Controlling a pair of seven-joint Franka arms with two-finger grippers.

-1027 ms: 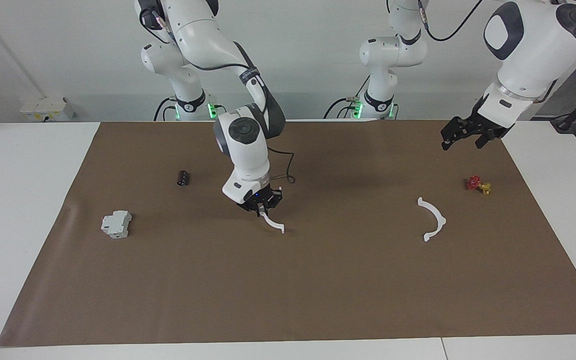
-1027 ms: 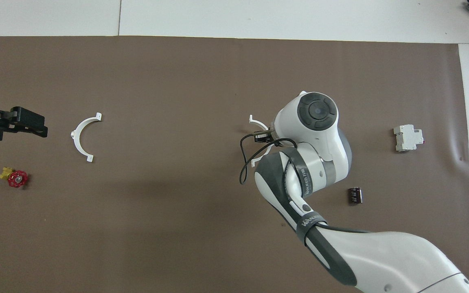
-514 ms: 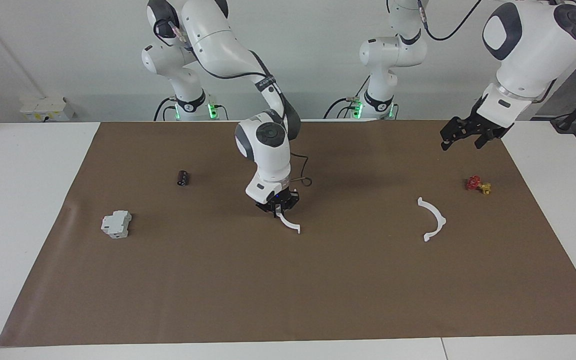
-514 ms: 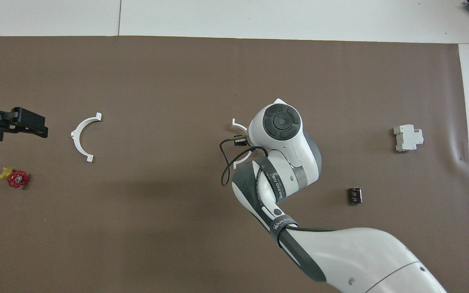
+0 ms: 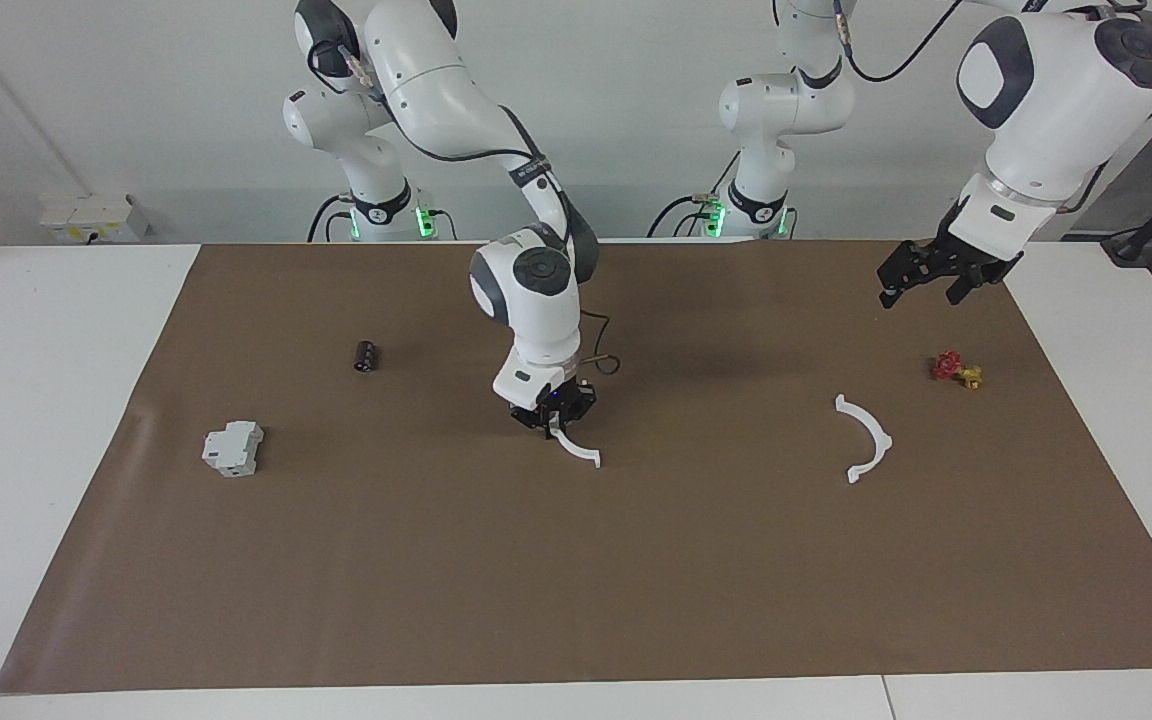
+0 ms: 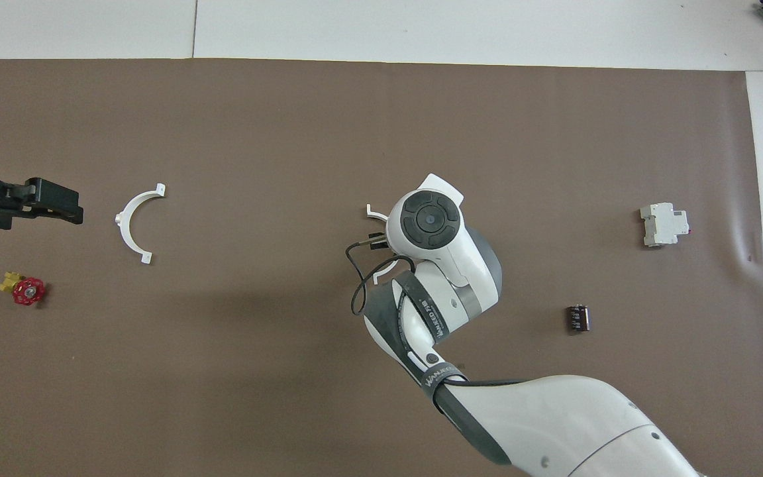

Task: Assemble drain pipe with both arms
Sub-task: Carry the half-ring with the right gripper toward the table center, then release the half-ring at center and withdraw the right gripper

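My right gripper (image 5: pixel 553 420) is shut on one white half-ring (image 5: pixel 581 452) of the drain pipe and holds it low over the middle of the brown mat, its free ends pointing sideways. In the overhead view the right arm hides most of that half-ring (image 6: pixel 372 212). The other half-ring (image 5: pixel 868 440) lies flat on the mat toward the left arm's end; it also shows in the overhead view (image 6: pixel 131 222). My left gripper (image 5: pixel 921 280) is open and empty, in the air over the mat beside that half-ring (image 6: pixel 47 202).
A small red and yellow valve (image 5: pixel 954 368) lies on the mat under the left gripper. A small black cylinder (image 5: pixel 366 356) and a grey-white box (image 5: pixel 233 448) lie toward the right arm's end of the brown mat (image 5: pixel 576 600).
My right gripper has carried its half-ring toward the left arm's end of the table, most of it in the first half second. The left gripper has barely shifted.
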